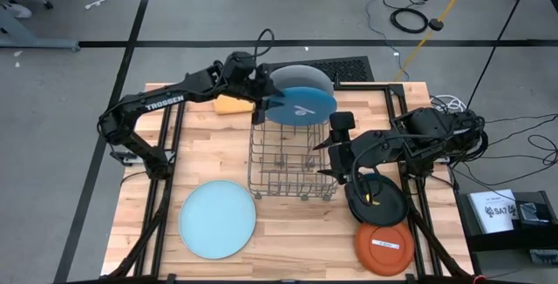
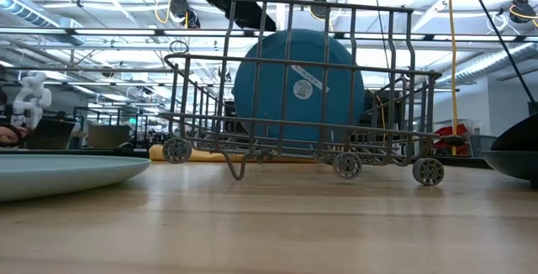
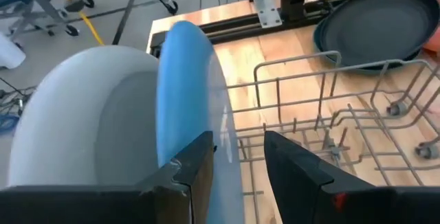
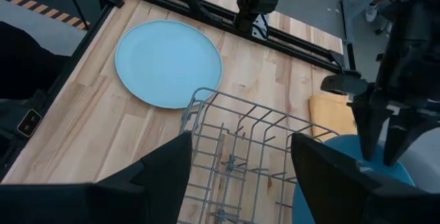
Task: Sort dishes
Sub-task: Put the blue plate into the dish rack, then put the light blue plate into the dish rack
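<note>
A blue plate (image 1: 303, 106) with a white sticker stands on edge at the far end of the wire rack (image 1: 292, 158). A grey plate (image 1: 301, 78) stands close behind it. My left gripper (image 1: 260, 103) reaches in from the table's left and is part open at the blue plate's rim. The rack's wires hide the blue plate's lower rim (image 2: 294, 144). My right gripper (image 4: 240, 176) hangs open over the rack's right side, touching nothing. A pale blue plate (image 1: 217, 219) lies flat at the near left. A black plate (image 1: 377, 199) and an orange plate (image 1: 384, 246) lie at the near right. My left gripper has its two fingers parted at the blue plate's upper rim (image 3: 206, 124). One finger is on the face toward the grey plate, the other (image 3: 295, 172) on the rack side. The fingers slant down onto the rim. The plate stands nearly upright below them, among the rack's far wires.
A folded orange cloth (image 1: 232, 104) lies under my left arm, beside the rack's far left corner. Dark frame rails (image 1: 392, 101) run along the table's sides. Bare wood lies between the rack and the pale blue plate.
</note>
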